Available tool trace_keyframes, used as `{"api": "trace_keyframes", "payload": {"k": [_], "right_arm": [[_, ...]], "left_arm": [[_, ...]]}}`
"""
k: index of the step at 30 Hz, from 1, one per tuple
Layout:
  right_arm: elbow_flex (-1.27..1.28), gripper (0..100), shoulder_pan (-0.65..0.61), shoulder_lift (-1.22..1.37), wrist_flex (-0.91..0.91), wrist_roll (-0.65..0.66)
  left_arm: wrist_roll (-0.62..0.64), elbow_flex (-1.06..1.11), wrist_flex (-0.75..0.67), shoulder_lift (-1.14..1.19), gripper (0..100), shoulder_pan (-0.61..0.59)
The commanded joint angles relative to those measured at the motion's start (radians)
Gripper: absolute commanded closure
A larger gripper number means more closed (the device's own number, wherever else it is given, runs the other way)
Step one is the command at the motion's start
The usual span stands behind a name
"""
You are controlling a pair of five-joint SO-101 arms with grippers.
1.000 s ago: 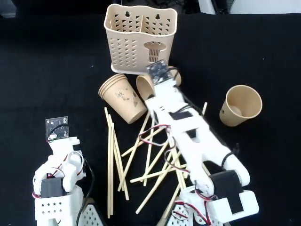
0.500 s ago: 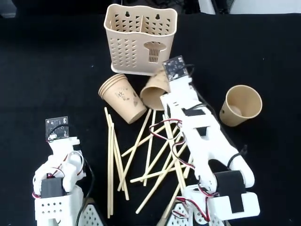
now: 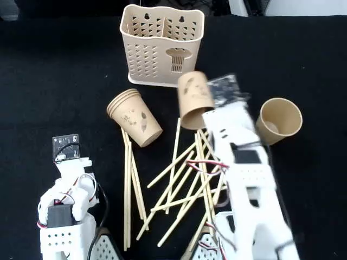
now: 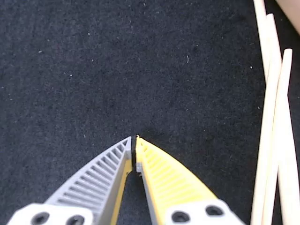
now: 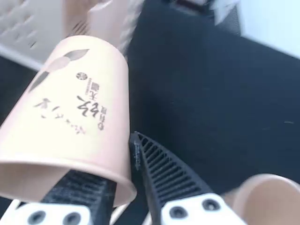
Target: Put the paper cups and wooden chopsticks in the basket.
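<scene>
A black cloth covers the table (image 3: 65, 70). At its far edge stands the basket (image 3: 162, 43), upright, with a divider splitting it into two compartments.

Just in front of the basket, by its right corner, the right gripper (image 3: 203, 115) is clamped on the rim of a cup (image 3: 193, 97). In the right wrist view one finger sits inside the mouth and the other finger (image 5: 159, 173) presses the outer wall. The cup is tilted, base toward the basket and mouth toward the right arm (image 3: 244, 173). Whether the base touches the basket cannot be told.

A cup stack (image 3: 133, 116) lies on its side to the left of the held cup and apart from it, mouths turned toward the far left. A loose cup (image 3: 278, 120) lies on the right, just beside the right arm, its mouth open to the high camera.

The chopsticks (image 3: 179, 173) are scattered on the cloth between the two arms. Most cross one another in a loose heap beside the right arm. A few lie side by side, running from just beside the cup stack toward the near edge.

The left arm (image 3: 65, 206) sits folded at the near left corner, well apart from the cups. The left gripper (image 4: 135, 140) is closed on itself, tips pressed together over bare cloth, and a few chopsticks lie alongside one another near it.
</scene>
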Motion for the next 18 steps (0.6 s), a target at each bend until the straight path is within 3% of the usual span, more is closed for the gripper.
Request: {"api": "trace_keyframes", "payload": {"k": [1, 9, 18], "right_arm": [[-0.079, 98.6, 0.041, -0.213, 0.198, 0.011], [-0.559, 98.6, 0.075, -0.329, 0.729, 0.009], [-1.003, 98.6, 0.250, 0.150, 1.092, 0.008]], "left_arm": [[-0.011, 0.010, -0.002, -0.002, 97, 0.001], [-0.011, 0.010, -0.002, -0.002, 97, 0.001], [-0.011, 0.012, -0.002, -0.002, 97, 0.001]]}}
